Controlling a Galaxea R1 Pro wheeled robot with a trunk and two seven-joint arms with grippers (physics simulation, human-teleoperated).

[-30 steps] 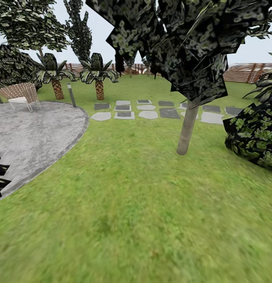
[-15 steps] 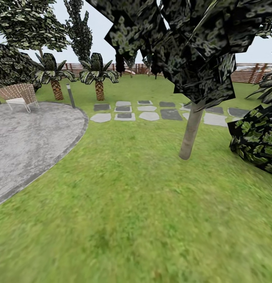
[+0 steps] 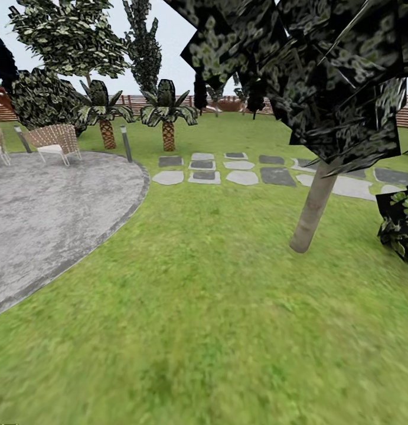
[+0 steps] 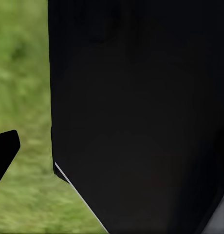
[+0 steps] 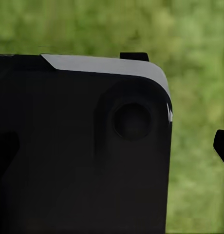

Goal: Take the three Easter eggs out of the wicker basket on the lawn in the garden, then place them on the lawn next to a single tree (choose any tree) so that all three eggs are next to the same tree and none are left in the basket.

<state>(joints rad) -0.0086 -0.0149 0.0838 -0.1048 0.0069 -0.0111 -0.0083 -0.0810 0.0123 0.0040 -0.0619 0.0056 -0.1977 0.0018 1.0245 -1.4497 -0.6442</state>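
A: What did the robot have in front of it at that moment?

B: Mostly the lawn (image 3: pixel 215 307), short bright grass, a little blurred in the near part. A tree (image 3: pixel 313 209) with a smooth, pale, leaning trunk stood on the right side of the head view, under dark blocky leaves. The grey patio (image 3: pixel 44 206) curved at the left, rough like stone, with pale woven chairs (image 3: pixel 53 141) on its far edge. Flat stepping stones (image 3: pixel 239 171) lay beyond, then two short palms (image 3: pixel 168 118) with scaly trunks, and a slatted wooden fence (image 3: pixel 227 103) at the back.

A: And the basket, the eggs?

B: I did not see them anywhere in these views, so I could not say where they were. I judged the robot was travelling through the garden, not handling anything.

A: The grippers, open or holding something?

B: I could not tell. Each wrist camera looked at a large black part of the robot's body, with blurred grass around it.

A: How should this step be done well?

B: I would keep driving slowly, keep on looking for the brown basket, and remember this tree as a possible place for the eggs.
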